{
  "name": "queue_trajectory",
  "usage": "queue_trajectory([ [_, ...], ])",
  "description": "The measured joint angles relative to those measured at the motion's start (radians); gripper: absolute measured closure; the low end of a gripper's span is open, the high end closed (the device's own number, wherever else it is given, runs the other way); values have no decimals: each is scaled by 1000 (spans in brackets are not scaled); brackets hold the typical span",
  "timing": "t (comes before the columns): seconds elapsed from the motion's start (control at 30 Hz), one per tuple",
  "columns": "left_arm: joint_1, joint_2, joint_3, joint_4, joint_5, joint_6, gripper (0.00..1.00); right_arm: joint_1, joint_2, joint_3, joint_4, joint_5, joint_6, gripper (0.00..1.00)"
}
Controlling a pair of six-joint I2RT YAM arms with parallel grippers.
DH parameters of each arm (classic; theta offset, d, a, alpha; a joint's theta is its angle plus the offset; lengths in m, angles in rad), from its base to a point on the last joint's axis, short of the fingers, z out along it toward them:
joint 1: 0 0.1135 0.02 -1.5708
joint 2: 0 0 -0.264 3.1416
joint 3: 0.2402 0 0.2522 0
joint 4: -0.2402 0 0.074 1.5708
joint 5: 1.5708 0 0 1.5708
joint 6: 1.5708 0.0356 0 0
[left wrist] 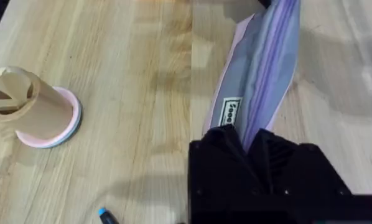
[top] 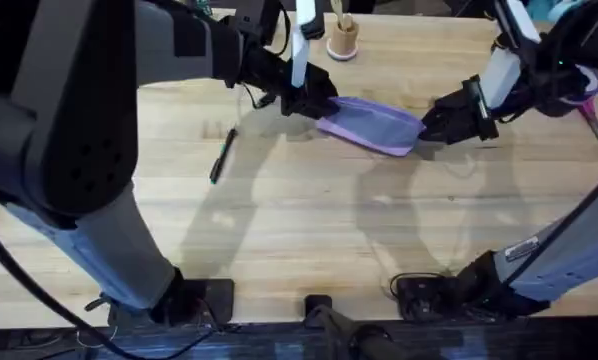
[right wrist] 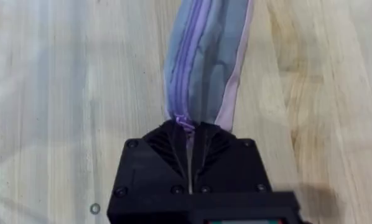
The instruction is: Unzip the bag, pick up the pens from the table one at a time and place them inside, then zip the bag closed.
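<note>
The lavender bag (top: 371, 125) is held up above the table (top: 299, 230) at the back centre, stretched between my two grippers. My left gripper (top: 314, 108) is shut on its left end, also seen as the bag (left wrist: 260, 68) pinched at the left gripper (left wrist: 248, 142). My right gripper (top: 437, 124) is shut on its right end; in the right wrist view the bag (right wrist: 204, 56) meets the right gripper (right wrist: 187, 127) at the zipper line's end. The zipper looks closed along its length. One slim dark pen (top: 222, 156) lies on the table, left of the bag.
A wooden cylinder holder on a pink base (top: 343, 38) stands behind the bag, also seen as the holder (left wrist: 40, 109). A small blue-tipped object (left wrist: 105, 216) lies near the left gripper. The front half of the table is bare wood.
</note>
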Motion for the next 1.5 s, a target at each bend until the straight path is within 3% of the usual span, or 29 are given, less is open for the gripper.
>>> queue_trajectory([
  [0.47,-7,0,0,1,15,-3,959,-8,0,176,-182,31,69,970],
  [1.5,-21,0,0,18,66,-7,958,-5,0,460,-386,69,171,970],
])
